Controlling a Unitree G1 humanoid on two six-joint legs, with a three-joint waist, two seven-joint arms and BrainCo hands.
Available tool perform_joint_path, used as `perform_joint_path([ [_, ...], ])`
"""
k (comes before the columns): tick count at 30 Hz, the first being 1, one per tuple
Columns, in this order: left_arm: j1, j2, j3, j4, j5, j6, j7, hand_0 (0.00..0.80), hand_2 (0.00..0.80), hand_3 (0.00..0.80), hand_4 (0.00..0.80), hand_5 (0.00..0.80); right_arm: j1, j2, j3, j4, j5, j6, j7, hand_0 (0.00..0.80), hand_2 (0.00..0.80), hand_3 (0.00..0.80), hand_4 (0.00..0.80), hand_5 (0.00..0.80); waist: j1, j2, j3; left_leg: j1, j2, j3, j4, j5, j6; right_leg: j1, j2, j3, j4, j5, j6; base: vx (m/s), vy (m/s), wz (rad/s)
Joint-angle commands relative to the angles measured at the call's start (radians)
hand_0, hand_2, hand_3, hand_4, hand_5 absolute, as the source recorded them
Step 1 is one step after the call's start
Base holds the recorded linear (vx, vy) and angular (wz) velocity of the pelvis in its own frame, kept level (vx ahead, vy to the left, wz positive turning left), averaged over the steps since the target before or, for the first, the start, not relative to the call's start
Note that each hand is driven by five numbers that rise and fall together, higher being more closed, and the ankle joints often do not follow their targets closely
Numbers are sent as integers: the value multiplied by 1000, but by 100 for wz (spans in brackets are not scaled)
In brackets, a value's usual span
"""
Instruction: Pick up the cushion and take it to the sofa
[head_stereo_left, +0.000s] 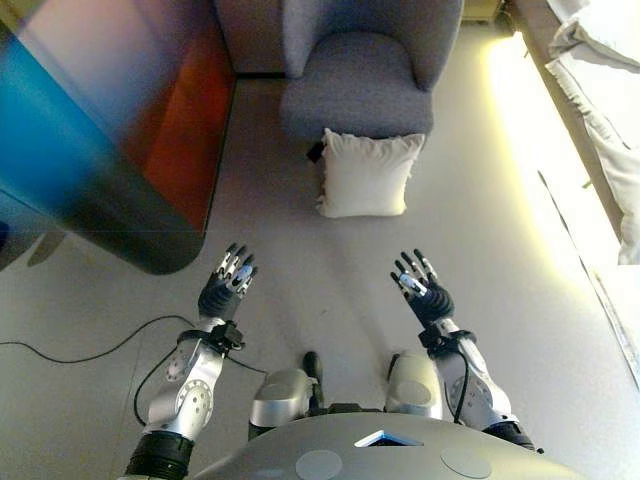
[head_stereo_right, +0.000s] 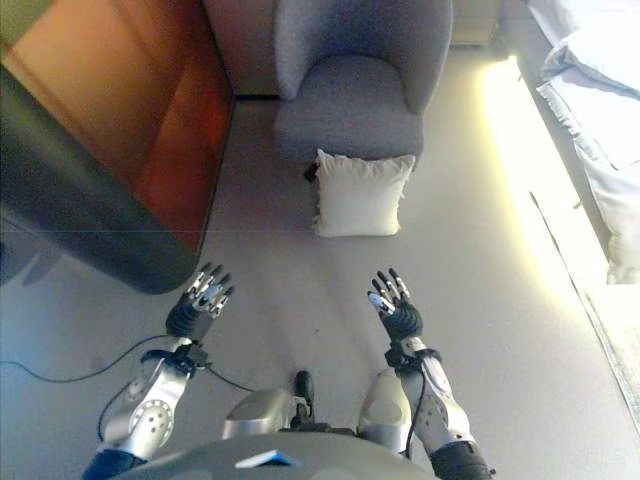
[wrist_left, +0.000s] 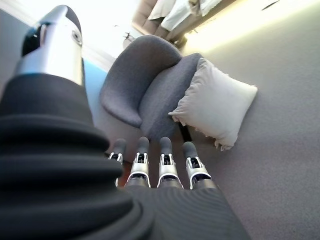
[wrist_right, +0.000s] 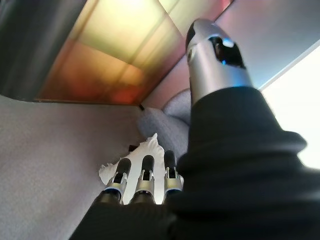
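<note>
A cream-white cushion (head_stereo_left: 366, 173) stands on the grey floor, leaning against the front of a grey armchair (head_stereo_left: 357, 82). It also shows in the left wrist view (wrist_left: 216, 105) and partly in the right wrist view (wrist_right: 145, 152). My left hand (head_stereo_left: 226, 285) and my right hand (head_stereo_left: 423, 290) are both open and empty, fingers straight, held above the floor well short of the cushion, the left one off to its left, the right one roughly in line with it.
A dark cabinet with an orange-brown front (head_stereo_left: 120, 130) stands at the left. A bed with white bedding (head_stereo_left: 605, 90) runs along the right. A black cable (head_stereo_left: 90, 350) lies on the floor at the lower left.
</note>
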Motion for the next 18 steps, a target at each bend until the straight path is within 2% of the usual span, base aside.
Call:
perform_joint_path([
  [1, -20, 22, -13, -92, 31, -60, 14, 0, 0, 0, 0, 0, -46, -15, -22, -19, 41, -43, 26, 0, 0, 0, 0, 0, -35, -37, -9, 107, -66, -75, 99, -260, -7, -26, 65, -37, -330, 241, 35, 352, -122, 5],
  [4, -20, 20, -42, -73, 37, -64, 39, 0, 0, 0, 0, 0, -43, -22, -23, -16, 45, -31, 24, 0, 0, 0, 0, 0, -53, -41, -12, 151, -72, -100, 86, -281, 5, -56, 97, -58, -399, 279, 44, 417, -146, 20],
  [6, -8, 14, -49, -70, 44, -60, 41, 0, 0, 0, 0, 0, -34, -23, -23, -17, 43, -34, 30, 0, 0, 0, 0, 0, -56, -45, -14, 158, -77, -110, 98, -300, 17, -62, 93, -53, -355, 287, 38, 430, -174, 49],
  [7, 5, 9, -47, -66, 48, -65, 33, 0, 0, 0, 0, 0, -26, -22, -25, -15, 38, -34, 40, 0, 0, 0, 0, 0, -55, -46, -20, 153, -76, -108, 115, -309, 25, -48, 88, -54, -336, 261, 33, 427, -185, 21],
  [8, 14, 5, -47, -67, 57, -71, 25, 0, 0, 0, 0, 0, -19, -23, -25, -16, 34, -33, 43, 0, 0, 0, 0, 0, -56, -45, -27, 153, -72, -104, 129, -314, 23, -39, 86, -57, -333, 249, 31, 489, -203, -9],
  [11, 46, 5, -46, -102, 55, -68, -11, 0, 0, 0, 0, 0, 15, -37, -20, -46, 17, -18, 56, 0, 0, 0, 0, 0, -73, -31, -55, 208, -26, -85, 151, -327, -10, -38, 88, -57, -261, 225, 25, 468, -195, -15],
  [12, 62, 2, -41, -108, 41, -57, -27, 0, 0, 0, 0, 0, 26, -45, -15, -58, -8, -10, 52, 0, 0, 0, 0, 0, -79, -14, -72, 237, 12, -79, 170, -276, -39, -25, 107, -54, -235, 206, 9, 366, -194, 6],
  [13, 64, 2, -39, -108, 39, -54, -30, 0, 0, 0, 0, 0, 27, -46, -13, -60, -13, -11, 52, 0, 0, 0, 0, 0, -82, -15, -78, 238, 16, -80, 175, -254, -46, -23, 109, -53, -233, 203, 4, 476, -321, 12],
  [14, 80, 0, -36, -123, 38, -32, -25, 0, 0, 0, 0, 0, 24, -61, -4, -64, -38, -15, 65, 0, 0, 0, 0, 0, -75, -4, -100, 219, 54, -76, 260, -148, -89, 25, 142, -58, -237, 160, -36, 377, -311, 8],
  [16, 84, -7, -38, -106, 41, -40, -8, 0, 0, 0, 0, 0, 13, -79, 6, -45, -64, -34, 74, 0, 0, 0, 0, 0, -58, -7, -120, 158, 61, -78, 416, -46, -122, 86, 163, -75, -255, 120, -78, 383, -324, 2],
  [17, 80, -14, -41, -93, 42, -46, 9, 0, 0, 0, 0, 0, 0, -88, 10, -30, -86, -46, 61, 0, 0, 0, 0, 0, -48, -11, -125, 117, 51, -78, 504, -16, -134, 110, 164, -87, -258, 103, -97, 282, -241, -14],
  [18, 76, -17, -40, -83, 42, -47, 25, 0, 0, 0, 0, 0, -12, -95, 13, -17, -107, -54, 45, 0, 0, 0, 0, 0, -41, -20, -130, 78, 54, -57, 558, 8, -139, 130, 157, -100, -260, 89, -110, 275, -258, -46],
])
